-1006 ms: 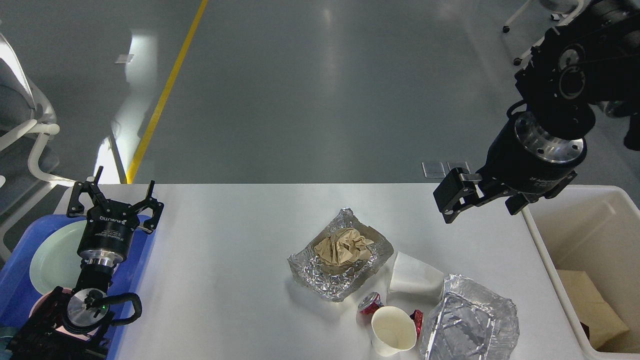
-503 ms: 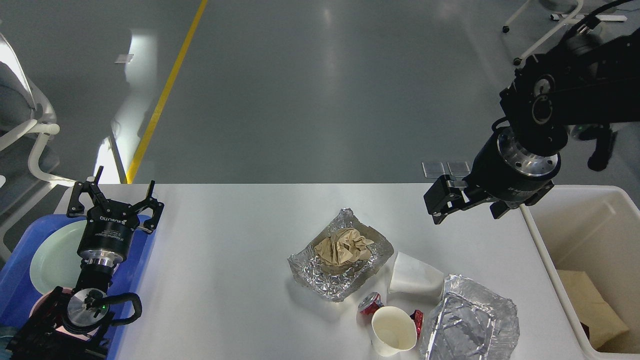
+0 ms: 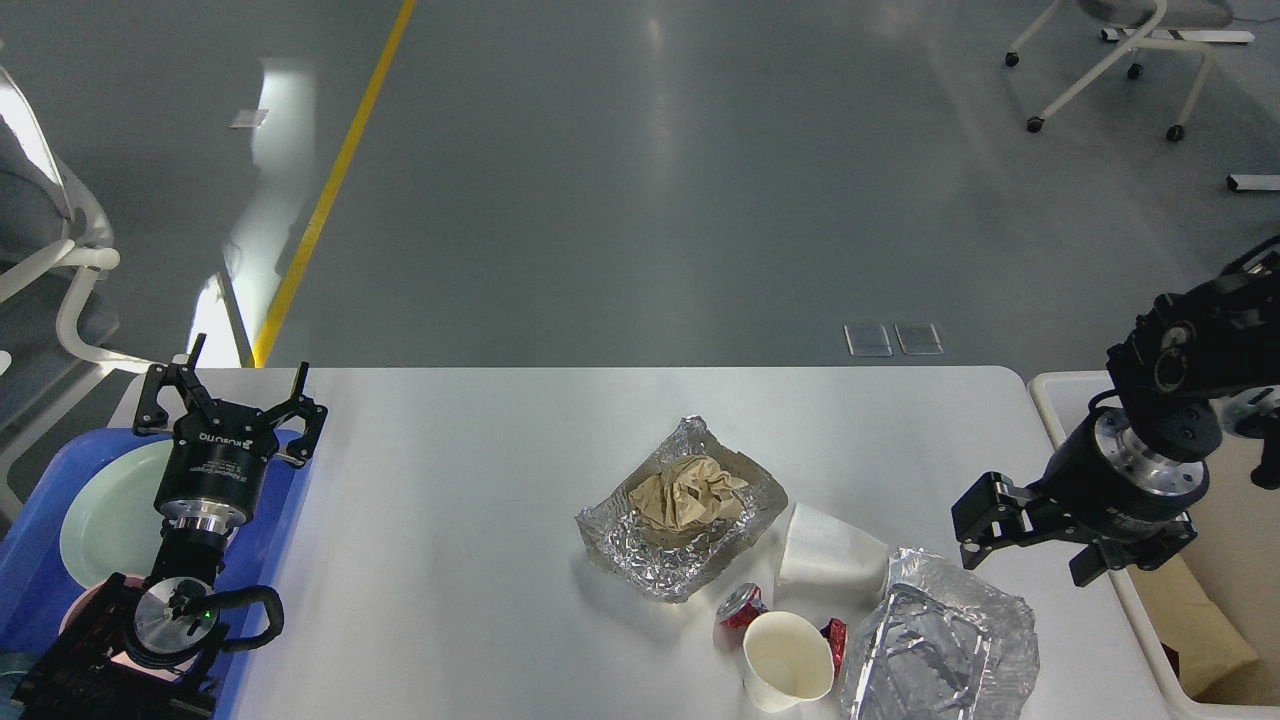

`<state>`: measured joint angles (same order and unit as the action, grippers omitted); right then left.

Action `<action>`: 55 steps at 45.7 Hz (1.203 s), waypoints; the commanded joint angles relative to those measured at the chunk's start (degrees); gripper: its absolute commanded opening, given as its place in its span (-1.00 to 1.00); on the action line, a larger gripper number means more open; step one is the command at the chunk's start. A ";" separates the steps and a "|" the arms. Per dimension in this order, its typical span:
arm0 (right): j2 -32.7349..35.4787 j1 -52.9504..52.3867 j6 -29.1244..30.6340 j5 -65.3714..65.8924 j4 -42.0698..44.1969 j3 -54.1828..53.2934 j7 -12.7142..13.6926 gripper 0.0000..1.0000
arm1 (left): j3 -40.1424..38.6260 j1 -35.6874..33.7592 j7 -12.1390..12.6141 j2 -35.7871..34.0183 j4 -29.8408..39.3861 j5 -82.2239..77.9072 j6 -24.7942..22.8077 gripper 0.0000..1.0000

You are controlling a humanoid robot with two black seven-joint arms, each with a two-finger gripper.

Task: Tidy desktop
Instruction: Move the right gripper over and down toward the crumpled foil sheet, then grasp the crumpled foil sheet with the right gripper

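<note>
Head view. Right claw (image 3: pixel 985 528) hangs low over the bench (image 3: pixel 450 560), just above and beside the upper edge of the crumpled foil container (image 3: pixel 940 650). Its two dark fingers stand well apart. Nothing visibly between them.

Foil container as landmark: it lies below and slightly left of the right claw, at the bench's near right corner. Touching its left side, an upright paper cup (image 3: pixel 788 660), mouth open to the camera; a red can (image 3: pixel 740 606) lies partly hidden behind that cup. A second white cup (image 3: pixel 828 552), on its side, sits just up-left of the container. Farther left again, an open foil tray (image 3: pixel 680 520) holds a brown paper wad (image 3: pixel 688 494). To the container's right, off the bench edge, stands the cream bin (image 3: pixel 1160 660), brown paper already inside.

Left claw (image 3: pixel 232 398) is far to the container's left, fingers spread apart, empty, hovering over the blue tray (image 3: pixel 25 570) with a pale plate (image 3: pixel 105 515).

Judgement: the right arm is much the nearer. The container's long axis seems to run from near-left to far-right; its near rim lies straight down from the claw, and the bin is a short carry rightward.
</note>
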<state>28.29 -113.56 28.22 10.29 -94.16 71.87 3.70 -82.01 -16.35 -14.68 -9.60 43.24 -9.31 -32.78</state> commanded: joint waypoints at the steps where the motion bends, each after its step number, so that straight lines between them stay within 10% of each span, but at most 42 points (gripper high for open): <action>1: 4.31 9.04 -6.32 1.66 0.03 -0.59 -0.01 0.91 | 0.01 0.00 0.00 -0.06 0.00 0.00 0.00 0.93; 12: 4.93 28.22 -28.30 2.98 2.14 -3.93 -0.01 0.93 | 0.01 0.00 0.08 0.02 0.00 0.00 0.00 0.93; 34: 2.38 41.48 -29.72 -0.79 12.68 -13.42 -0.01 0.86 | 0.01 -0.09 0.09 0.02 0.00 0.00 0.00 0.93; 38: 0.36 43.95 -29.72 -0.97 15.06 -14.13 -0.01 0.55 | 0.01 -0.09 0.09 -0.06 0.00 0.00 0.00 0.93; 44: -0.26 44.22 -29.36 -1.06 15.32 -14.13 -0.09 -0.52 | 0.01 -0.09 0.09 0.02 0.00 0.00 0.00 0.93; 55: -0.34 44.13 -29.98 -4.75 15.41 -14.13 -0.09 -1.00 | 0.01 -0.09 0.09 0.02 0.00 0.00 0.00 0.93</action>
<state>27.98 -69.43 -1.29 7.80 -78.81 57.74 3.65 -82.00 -16.45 -14.58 -9.60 43.24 -9.32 -32.78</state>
